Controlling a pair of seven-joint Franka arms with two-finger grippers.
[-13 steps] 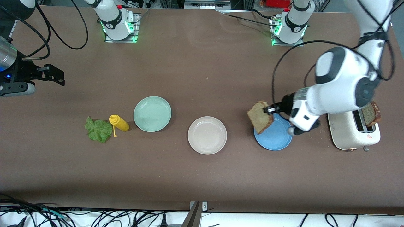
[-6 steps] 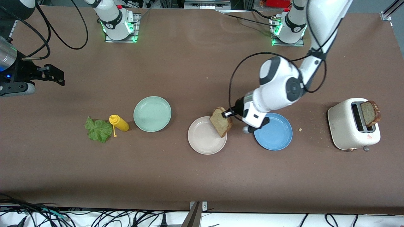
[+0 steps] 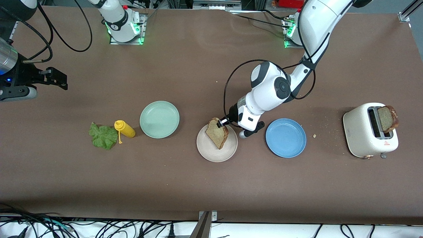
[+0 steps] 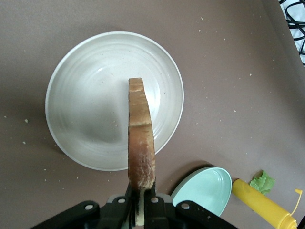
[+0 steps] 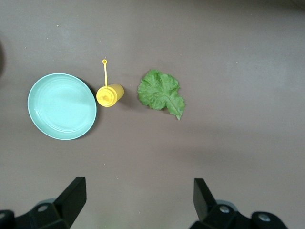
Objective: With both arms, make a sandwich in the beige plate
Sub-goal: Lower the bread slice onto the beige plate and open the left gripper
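**First slice held over the beige plate**

The left hand (image 3: 222,123) is clenched on a slice of bread (image 3: 217,133), gripped at one crust edge, and the slice is held on edge directly over the beige plate (image 3: 205,148). In the left wrist view the slice (image 4: 141,143) is seen edge-on, running out from between the fingers across the middle of the plate (image 4: 86,95). Whether its lower corner touches the plate cannot be told.

The right hand (image 5: 138,198) is released, its fingers spread wide, and waits in the air at the right arm's end of the counter (image 3: 211,185). Below and ahead of it lie the lettuce leaf (image 5: 161,93), just beside that the yellow sauce bottle (image 5: 110,94), and then the green plate (image 5: 62,106). A blue plate (image 3: 286,138) lies close beside the left hand, toward the left arm's end. Farther that way stands a toaster (image 3: 363,135) with a second slice (image 3: 387,119) standing up out of its slot.

The bread is judged light, soft and crumbly; a hard pinch would likely dent or tear it, so it is best taken at the firmer crust, as now. The lettuce is judged limp and thin, and is best pinched near its thicker stem. The slice is probably to be laid flat before being let go.
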